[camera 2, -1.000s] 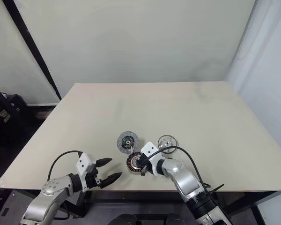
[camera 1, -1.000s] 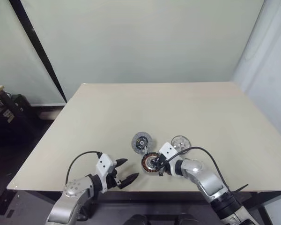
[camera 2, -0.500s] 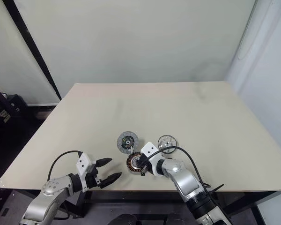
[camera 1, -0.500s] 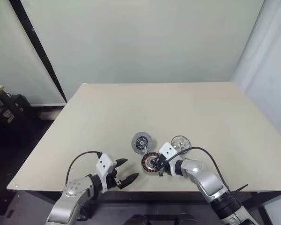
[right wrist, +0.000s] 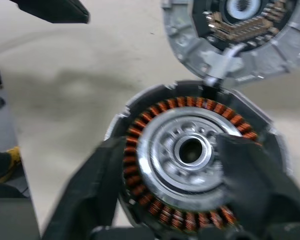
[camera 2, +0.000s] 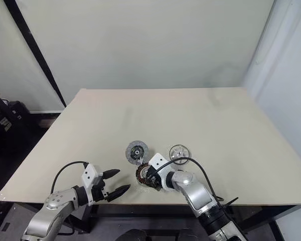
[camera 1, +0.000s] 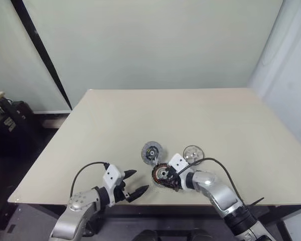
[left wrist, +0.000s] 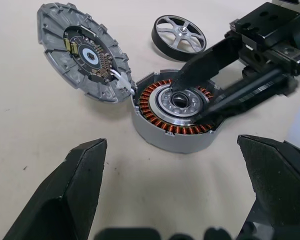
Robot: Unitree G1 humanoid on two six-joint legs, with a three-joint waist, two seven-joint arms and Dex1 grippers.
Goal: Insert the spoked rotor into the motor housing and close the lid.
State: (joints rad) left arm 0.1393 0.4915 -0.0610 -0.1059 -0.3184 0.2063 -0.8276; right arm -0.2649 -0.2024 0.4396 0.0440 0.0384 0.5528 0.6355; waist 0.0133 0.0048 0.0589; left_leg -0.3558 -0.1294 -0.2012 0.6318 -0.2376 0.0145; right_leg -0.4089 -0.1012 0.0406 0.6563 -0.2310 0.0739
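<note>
The motor housing (left wrist: 176, 112), a ring of copper windings around a shiny silver centre, sits near the table's front edge. The lid (left wrist: 82, 50) stands tilted against its far-left rim, inner face showing, and a short white wire joins the two. To the housing's far right, the spoked rotor (left wrist: 179, 38) lies flat on the table. My right gripper (right wrist: 170, 142) is open just over the housing, one finger (left wrist: 200, 62) at the central hub and the other above the windings. My left gripper (camera 1: 133, 185) is open to the housing's left, apart from it, and empty.
The beige table (camera 1: 190, 115) stretches wide behind the parts. Its front edge (camera 1: 155, 203) runs just in front of both grippers. A black cable (camera 1: 218, 163) loops from the right wrist over the table.
My right gripper's fingers have spread apart over the housing. The left arm and the parts have kept still.
</note>
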